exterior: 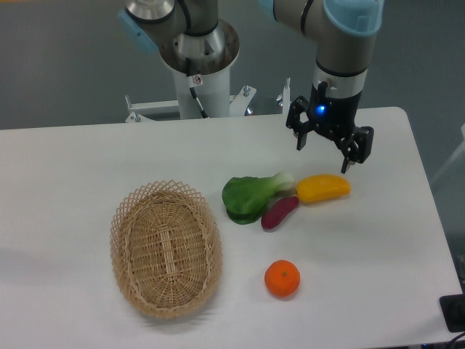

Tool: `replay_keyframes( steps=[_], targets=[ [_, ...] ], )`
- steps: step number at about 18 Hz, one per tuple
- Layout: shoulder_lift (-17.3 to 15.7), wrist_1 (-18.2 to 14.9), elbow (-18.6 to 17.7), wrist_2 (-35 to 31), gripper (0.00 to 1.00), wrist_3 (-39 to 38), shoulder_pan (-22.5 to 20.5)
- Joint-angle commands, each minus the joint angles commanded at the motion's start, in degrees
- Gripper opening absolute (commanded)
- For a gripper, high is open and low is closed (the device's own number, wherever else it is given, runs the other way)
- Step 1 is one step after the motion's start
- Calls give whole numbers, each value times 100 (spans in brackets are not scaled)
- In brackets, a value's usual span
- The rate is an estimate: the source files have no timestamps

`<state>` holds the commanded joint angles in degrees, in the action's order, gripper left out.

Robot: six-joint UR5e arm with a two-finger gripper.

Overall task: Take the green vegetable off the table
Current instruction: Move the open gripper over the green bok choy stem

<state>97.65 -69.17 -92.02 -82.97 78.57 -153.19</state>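
Observation:
The green vegetable (251,195), a toy bok choy with dark-green leaves and a pale stalk, lies on the white table (80,160) near the middle. Its stalk end points right, toward a yellow curved piece (323,187). A small purple piece (280,212) lies against its lower right side. My gripper (325,153) hangs above the table behind the yellow piece, up and to the right of the bok choy. Its fingers are spread apart and hold nothing.
A wicker basket (166,249) stands at the front left. An orange (282,279) sits at the front, below the purple piece. The arm's base column (200,73) rises at the table's far edge. The table's right edge lies near the gripper.

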Motion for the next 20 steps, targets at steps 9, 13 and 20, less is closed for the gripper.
replay_keyframes(
  steps=[9, 13, 20],
  targets=[
    [-9, 44, -158, 44, 100, -26, 9],
    [-79, 97, -439, 44, 100, 35, 44],
    [-377, 719, -1431, 35, 100, 44, 211]
  ],
)
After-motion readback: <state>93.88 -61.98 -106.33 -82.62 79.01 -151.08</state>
